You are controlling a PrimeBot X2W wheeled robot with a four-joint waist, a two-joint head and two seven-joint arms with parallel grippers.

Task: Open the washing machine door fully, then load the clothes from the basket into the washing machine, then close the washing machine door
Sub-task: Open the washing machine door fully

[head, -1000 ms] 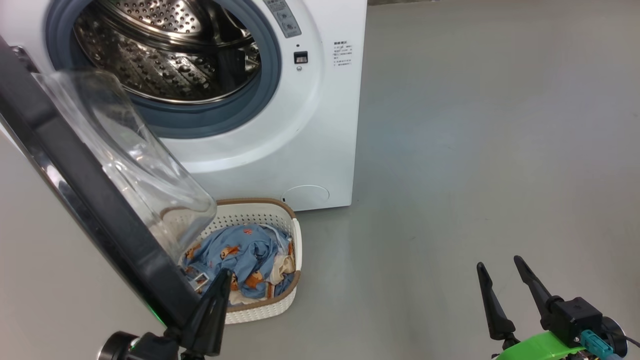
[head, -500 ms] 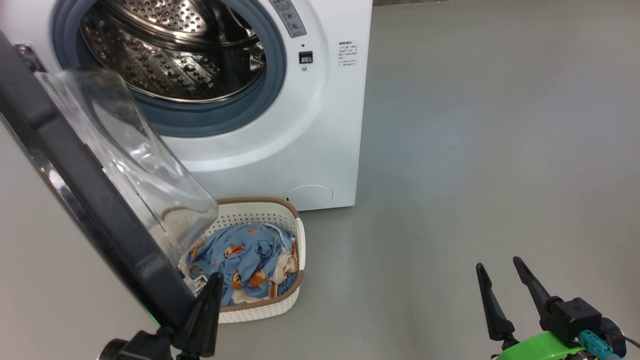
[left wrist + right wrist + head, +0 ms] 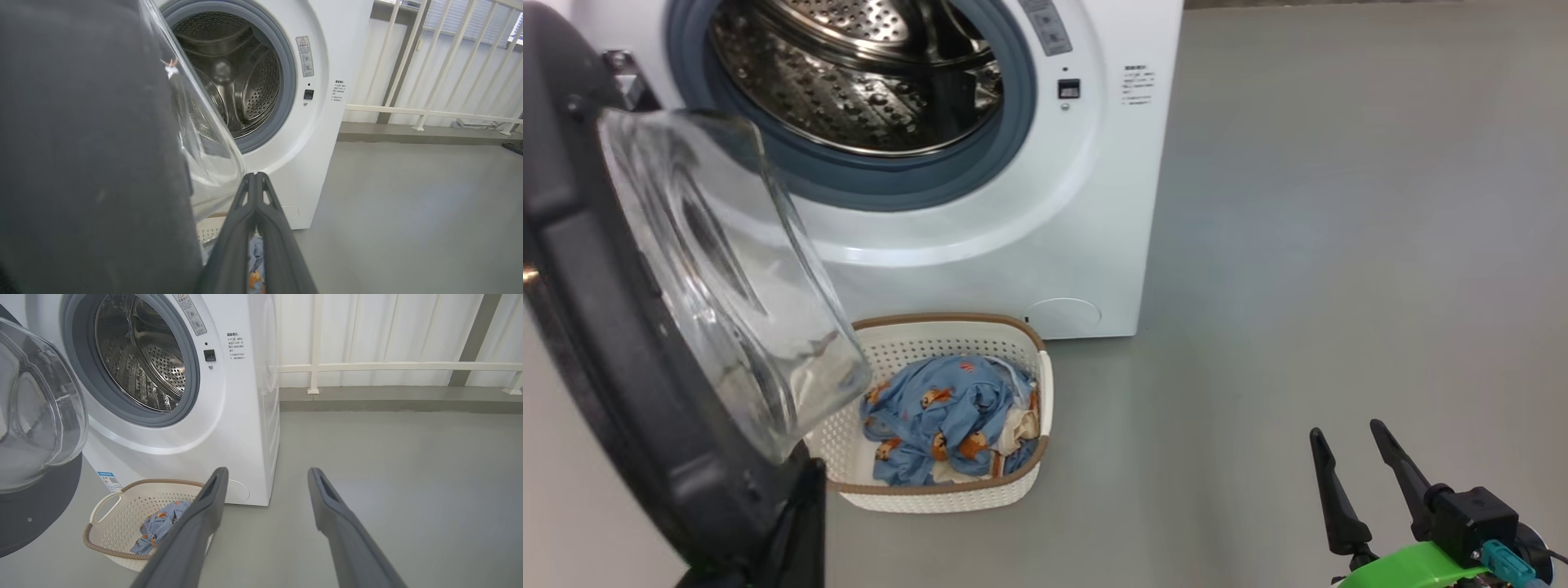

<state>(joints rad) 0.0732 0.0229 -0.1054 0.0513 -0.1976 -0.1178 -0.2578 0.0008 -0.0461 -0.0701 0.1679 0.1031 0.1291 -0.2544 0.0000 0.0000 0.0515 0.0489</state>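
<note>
**Door open, clothes in the basket**

The washing machine door [image 3: 596, 367] stands open at the left of the head view, its wide black rim edge-on and its bulging glass porthole [image 3: 727, 269] facing the white washing machine [image 3: 1013, 261]. The grey gasket [image 3: 890, 184] and perforated steel drum [image 3: 866, 82] are exposed. On the grey floor [image 3: 1339, 245] in front of the machine sits the cream basket [image 3: 947, 500] with its brown rim, holding the light-blue, bear-printed clothes [image 3: 947, 408].

The right wrist view adds a basket handle, a blue energy label [image 3: 107, 481] and a white railing [image 3: 388, 366] behind.

The left gripper [image 3: 255, 176] has its fingers pressed together on nothing, just beside the door's lower rim; whether it touches the rim is unclear. The basket lies just beyond it. The right gripper [image 3: 1346, 429] is spread and empty, well apart from the basket.
</note>
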